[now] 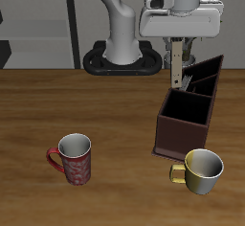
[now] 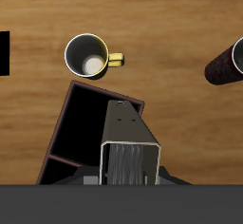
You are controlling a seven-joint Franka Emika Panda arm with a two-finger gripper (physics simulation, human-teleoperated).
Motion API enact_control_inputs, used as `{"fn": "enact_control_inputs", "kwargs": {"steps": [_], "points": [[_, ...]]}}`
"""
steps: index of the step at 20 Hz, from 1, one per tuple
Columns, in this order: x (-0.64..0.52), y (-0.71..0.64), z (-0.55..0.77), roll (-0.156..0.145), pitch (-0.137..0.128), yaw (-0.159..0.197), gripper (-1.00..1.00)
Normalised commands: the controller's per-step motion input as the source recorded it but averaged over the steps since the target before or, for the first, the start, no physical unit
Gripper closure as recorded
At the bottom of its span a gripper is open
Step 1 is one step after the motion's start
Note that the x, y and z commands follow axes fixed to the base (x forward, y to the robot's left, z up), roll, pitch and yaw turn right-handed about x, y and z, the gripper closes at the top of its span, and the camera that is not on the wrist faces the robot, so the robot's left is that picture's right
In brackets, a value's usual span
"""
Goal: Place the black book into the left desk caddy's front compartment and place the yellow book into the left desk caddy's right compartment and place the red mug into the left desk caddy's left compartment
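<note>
My gripper (image 1: 177, 48) is shut on the yellow book (image 1: 177, 69), a pale grey-tan book that hangs upright just above the left desk caddy (image 1: 180, 134), over its back part. In the wrist view the yellow book's ridged edge (image 2: 130, 157) is poised over the caddy's dark interior, inside its brown rim (image 2: 104, 92). The red mug (image 1: 75, 159) stands upright on the table far from the caddy, nearer the front edge; it also shows as the red mug (image 2: 228, 62). The black book (image 2: 4, 53) is cut off by the wrist view's edge and does not show in the exterior view.
A white and yellow mug (image 1: 203, 169) stands close in front of the caddy, near the table's front edge, seen from above as the white and yellow mug (image 2: 90, 55). The robot's base (image 1: 122, 57) stands at the table's back.
</note>
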Motion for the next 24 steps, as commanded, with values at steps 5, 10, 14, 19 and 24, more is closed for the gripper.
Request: {"fn": "enact_control_inputs", "kwargs": {"steps": [5, 10, 14, 19, 24], "points": [[0.05, 0.34, -0.06, 0.048, 0.02, -0.013, 1.0], [0.13, 0.22, -0.25, 0.026, 0.045, -0.018, 1.0], [0.09, 0.06, -0.26, 0.02, 0.029, -0.006, 1.0], [0.11, -0.02, -0.32, 0.01, 0.04, -0.005, 1.0], [0.11, -0.05, -0.41, 0.008, 0.054, -0.003, 1.0]]}}
